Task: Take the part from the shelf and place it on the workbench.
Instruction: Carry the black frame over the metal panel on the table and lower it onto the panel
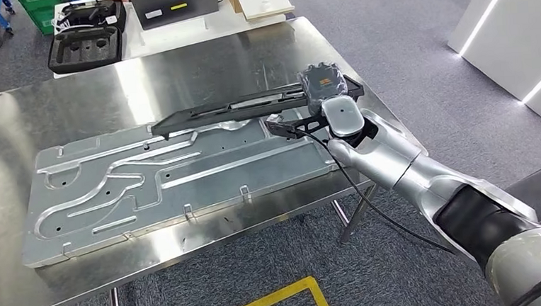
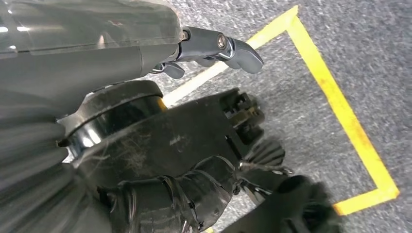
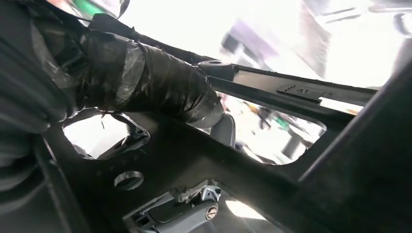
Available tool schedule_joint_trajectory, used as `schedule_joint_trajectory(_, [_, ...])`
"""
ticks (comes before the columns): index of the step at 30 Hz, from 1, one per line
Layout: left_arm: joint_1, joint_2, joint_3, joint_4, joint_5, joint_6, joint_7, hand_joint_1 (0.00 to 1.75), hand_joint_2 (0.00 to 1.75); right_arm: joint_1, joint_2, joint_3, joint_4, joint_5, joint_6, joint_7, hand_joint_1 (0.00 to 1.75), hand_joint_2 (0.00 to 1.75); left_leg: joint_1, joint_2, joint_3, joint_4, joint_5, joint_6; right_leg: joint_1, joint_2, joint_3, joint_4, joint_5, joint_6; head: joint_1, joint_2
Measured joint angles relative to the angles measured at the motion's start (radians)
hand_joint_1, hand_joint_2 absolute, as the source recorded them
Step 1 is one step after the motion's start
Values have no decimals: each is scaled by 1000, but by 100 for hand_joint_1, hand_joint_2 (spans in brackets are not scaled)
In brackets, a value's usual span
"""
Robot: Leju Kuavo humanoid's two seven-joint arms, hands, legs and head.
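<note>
Plainly, my right hand (image 1: 323, 93) gripped one end of the part (image 1: 229, 111) above the workbench (image 1: 73, 101), left hand (image 2: 214, 48) loose and empty, so the long overhang risked twisting free.

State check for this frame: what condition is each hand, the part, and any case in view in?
Right hand: grips the black part at its near end.
Black part: held over the steel workbench, roughly level; contact unclear.
Left hand: hangs over the floor, holds nothing; fingers' pose unclear.
Black case: open, on the far table.
</note>
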Motion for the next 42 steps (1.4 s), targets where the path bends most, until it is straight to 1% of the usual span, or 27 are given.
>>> schedule_joint_trajectory(2, [-3, -1, 0, 1, 0, 0, -5, 0, 175, -4, 1, 17, 7, 22, -11, -31, 175, 175, -1, -1, -8, 21, -13, -12, -1, 3, 34, -71, 19, -5, 0, 0])
schedule_joint_trajectory(6, [-4, -1, 0, 1, 7, 0, -12, 0, 175, -5, 5, 50, 24, 63, -43, -93, 175, 175, -1, -2, -19, 38, -26, -24, 2, 4, 35, -74, 15, -33, 0, 0])
schedule_joint_trajectory(8, [-6, -2, 0, 1, 12, -1, -14, 0, 175, -5, 8, 63, 31, 79, -68, -128, 175, 175, 2, 0, -53, 113, -70, -34, 1, 3, 37, -75, 16, -42, -1, 0])
schedule_joint_trajectory(10, [-7, -2, 0, 1, 16, -4, -14, 0, 175, -4, 13, 76, 37, 82, -84, -164, 175, 175, 3, 1, -116, 241, -126, -38, 5, 3, 37, -75, 14, -46, -1, 0])
schedule_joint_trajectory(11, [-7, -2, 0, 1, 17, -5, -14, 0, 175, -2, 15, 82, 41, 80, -87, -180, 175, 175, 3, 1, -142, 289, -138, -37, 9, 2, 37, -75, 14, -48, -1, 0])
schedule_joint_trajectory(12, [-7, -2, 0, 1, 19, -7, -14, 0, 175, 0, 17, 89, 44, 76, -88, -193, 175, 175, 2, 1, -153, 304, -132, -33, 12, 2, 38, -75, 13, -49, -1, 0])
schedule_joint_trajectory(13, [-6, -2, 0, 1, 19, -8, -14, 0, 175, 2, 19, 95, 47, 73, -88, -201, 175, 175, -1, 1, -144, 279, -108, -26, 15, 2, 40, -75, 12, -50, -1, 0])
schedule_joint_trajectory(15, [-7, -1, 0, 1, 20, -10, -13, 0, 175, 5, 23, 101, 52, 70, -88, -207, 175, 175, -12, 0, -83, 146, -37, -7, 17, 2, 45, -77, 9, -53, 0, 0])
schedule_joint_trajectory(16, [-8, -1, 0, 1, 20, -10, -13, 0, 175, 4, 24, 102, 54, 71, -88, -208, 175, 175, -18, 0, -51, 83, -14, 1, 17, 2, 47, -78, 9, -53, 0, 0])
schedule_joint_trajectory(17, [-9, -1, 0, 1, 21, -11, -12, 0, 175, 4, 26, 103, 57, 71, -88, -208, 175, 175, -23, -1, -29, 39, -2, 7, 15, 2, 48, -81, 10, -51, 0, 0])
schedule_joint_trajectory(19, [-9, -1, 0, 1, 22, -12, -10, 0, 175, 6, 28, 106, 62, 72, -88, -208, 175, 175, -30, -1, -16, 12, 0, 13, 12, 3, 49, -89, 14, -44, -1, 0])
schedule_joint_trajectory(21, [-9, 0, 0, 1, 23, -12, -10, 0, 175, 9, 31, 112, 66, 72, -89, -208, 175, 175, -24, 1, 1, -17, 11, 15, 13, 2, 51, -91, 10, -36, 0, 0])
schedule_joint_trajectory(23, [-10, 0, 0, 1, 23, -13, -10, 0, 175, 7, 32, 116, 71, 71, -89, -208, 87, 87, -17, 3, 19, -44, 24, 19, 16, 2, 30, -38, -24, -31, 0, 0])
schedule_joint_trajectory(25, [-12, 0, 0, 1, 25, -17, -8, 0, 175, 7, 33, 119, 78, 70, -89, -211, 0, 0, -17, 4, 23, -48, 25, 22, 14, 2, -23, 78, -78, -26, 0, 0])
schedule_joint_trajectory(26, [-12, -1, 0, 2, 26, -19, -7, 0, 131, 10, 33, 120, 82, 68, -90, -214, 0, 0, -17, 4, 22, -46, 23, 22, 11, 1, -49, 127, -93, -22, 0, 0])
schedule_joint_trajectory(27, [-11, -1, 0, 2, 27, -20, -6, 0, 87, 14, 34, 121, 87, 67, -90, -217, 0, 0, -16, 3, 22, -43, 21, 21, 7, 1, -60, 146, -90, -17, 0, 0])
schedule_joint_trajectory(28, [-11, -1, 0, 2, 28, -21, -4, 0, 44, 17, 34, 121, 91, 66, -91, -221, 0, 0, -13, 3, 20, -37, 17, 18, 2, 0, -54, 129, -71, -11, 0, 0])
schedule_joint_trajectory(29, [-10, -1, 0, 2, 28, -20, -2, 0, 0, 18, 35, 121, 95, 65, -91, -223, 0, 0, -10, 2, 19, -27, 11, 13, -3, -1, -29, 77, -38, -5, 0, 0])
schedule_joint_trajectory(30, [-10, -1, 0, 2, 26, -18, 1, 0, 0, 18, 35, 121, 98, 65, -92, -225, 0, 0, -7, 1, 15, -14, 3, 6, -5, -1, 1, 16, -14, 1, 0, 0])
schedule_joint_trajectory(31, [-12, 0, 0, 2, 25, -15, 5, 0, 0, 17, 37, 122, 101, 64, -92, -226, 0, 0, -5, 1, 8, 2, -6, -2, -6, 0, 26, -34, 2, 1, 1, 0])
schedule_joint_trajectory(32, [-13, 0, 0, 2, 22, -12, 9, 0, 0, 17, 38, 123, 104, 64, -93, -226, 0, 0, -5, 0, 2, 15, -13, -9, -6, 2, 41, -64, 8, -3, 2, 0])
schedule_joint_trajectory(35, [-12, 1, 0, 3, 20, -7, 19, 0, 0, 19, 43, 131, 112, 61, -93, -226, 0, 0, -7, -1, -11, 28, -19, -18, 0, 7, 41, -68, 6, -29, 2, 0])
schedule_joint_trajectory(37, [-11, 2, 0, 3, 20, -7, 24, 0, 0, 18, 45, 136, 114, 58, -93, -227, 0, 0, -4, 0, -23, 54, -38, -26, -1, 6, 39, -68, 7, -40, 2, 0])
schedule_joint_trajectory(38, [-12, 2, 0, 4, 20, -9, 27, 0, 0, 16, 46, 137, 115, 56, -93, -227, 0, 0, -2, 1, -40, 90, -60, -31, -1, 5, 39, -69, 8, -44, 2, 0])
schedule_joint_trajectory(40, [-12, 2, 0, 4, 20, -15, 31, 0, 0, 14, 48, 137, 117, 50, -93, -227, 0, 0, 1, 2, -97, 214, -120, -38, 2, 4, 39, -69, 9, -48, 1, 0])
schedule_joint_trajectory(41, [-12, 2, -1, 4, 19, -18, 32, 0, 0, 14, 49, 138, 118, 44, -94, -227, 0, 0, 1, 2, -126, 272, -140, -37, 5, 3, 39, -69, 8, -49, 1, 0])
schedule_joint_trajectory(42, [-11, 2, -1, 4, 19, -20, 33, 0, 0, 14, 51, 138, 118, 38, -96, -228, 0, 0, 1, 2, -143, 305, -144, -34, 8, 3, 39, -69, 8, -49, 1, 0])
